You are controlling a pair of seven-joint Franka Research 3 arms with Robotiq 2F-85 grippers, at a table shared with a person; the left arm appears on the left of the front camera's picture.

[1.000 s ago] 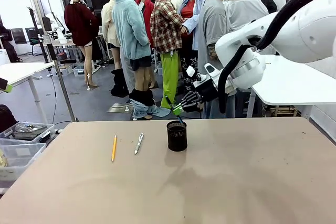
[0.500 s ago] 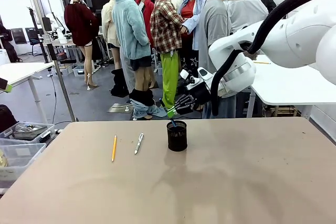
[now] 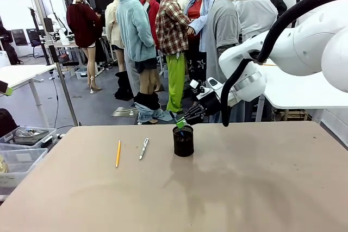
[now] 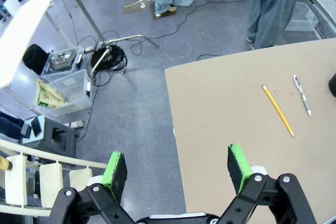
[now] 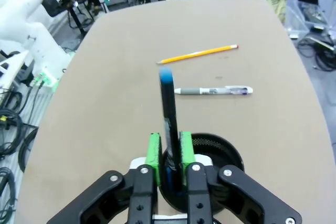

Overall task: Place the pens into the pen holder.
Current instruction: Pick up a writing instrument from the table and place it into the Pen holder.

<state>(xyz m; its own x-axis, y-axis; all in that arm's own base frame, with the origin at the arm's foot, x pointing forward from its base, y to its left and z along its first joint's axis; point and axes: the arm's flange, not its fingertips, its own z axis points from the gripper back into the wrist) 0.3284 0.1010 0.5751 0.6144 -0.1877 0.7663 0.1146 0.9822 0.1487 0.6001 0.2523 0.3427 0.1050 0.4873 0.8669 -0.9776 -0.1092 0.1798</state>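
Inside the pen holder, blue-tipped pen between right gripper's pads, grip unclear; left gripper spread

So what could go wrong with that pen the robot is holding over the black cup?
1. The blue-tipped pen stands tall between the right gripper pads, its lower end at the mouth of the pen holder. Let go crookedly, it might lean and tip out.
2. The fingers sit close to the holder's rim, so pulling away carelessly could knock the cup over.
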